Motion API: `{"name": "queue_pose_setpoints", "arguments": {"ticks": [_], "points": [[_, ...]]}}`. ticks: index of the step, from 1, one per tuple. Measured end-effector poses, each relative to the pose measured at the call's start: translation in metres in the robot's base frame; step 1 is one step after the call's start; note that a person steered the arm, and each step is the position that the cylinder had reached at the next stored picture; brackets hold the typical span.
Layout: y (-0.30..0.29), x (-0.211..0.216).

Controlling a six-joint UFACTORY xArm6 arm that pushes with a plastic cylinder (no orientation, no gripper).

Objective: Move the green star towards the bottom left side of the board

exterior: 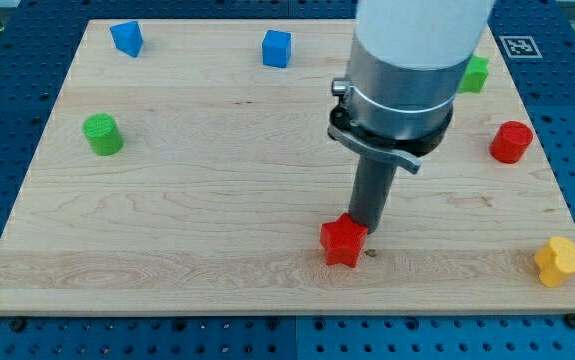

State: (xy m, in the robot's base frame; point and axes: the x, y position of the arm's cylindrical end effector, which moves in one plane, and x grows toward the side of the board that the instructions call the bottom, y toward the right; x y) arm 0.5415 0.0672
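The green star [475, 74] lies near the view's top right, partly hidden behind the arm's white and grey body. My tip [366, 229] stands low in the middle of the board, touching the upper right side of a red star [343, 241]. The tip is far below and to the left of the green star.
A green cylinder [102, 135] sits at the left. A blue block [127, 38] and a blue cube [277, 48] lie along the top. A red cylinder [511, 142] is at the right, a yellow block [559, 261] at the bottom right. The wooden board [167, 230] ends at blue table.
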Motion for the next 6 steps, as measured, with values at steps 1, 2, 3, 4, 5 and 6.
{"name": "queue_pose_setpoints", "arguments": {"ticks": [1, 2, 3, 4, 5, 6], "points": [[-0.001, -0.011], [0.002, -0.064], [0.017, -0.117], [0.058, -0.151], [0.116, -0.157], [0.185, -0.158]]}}
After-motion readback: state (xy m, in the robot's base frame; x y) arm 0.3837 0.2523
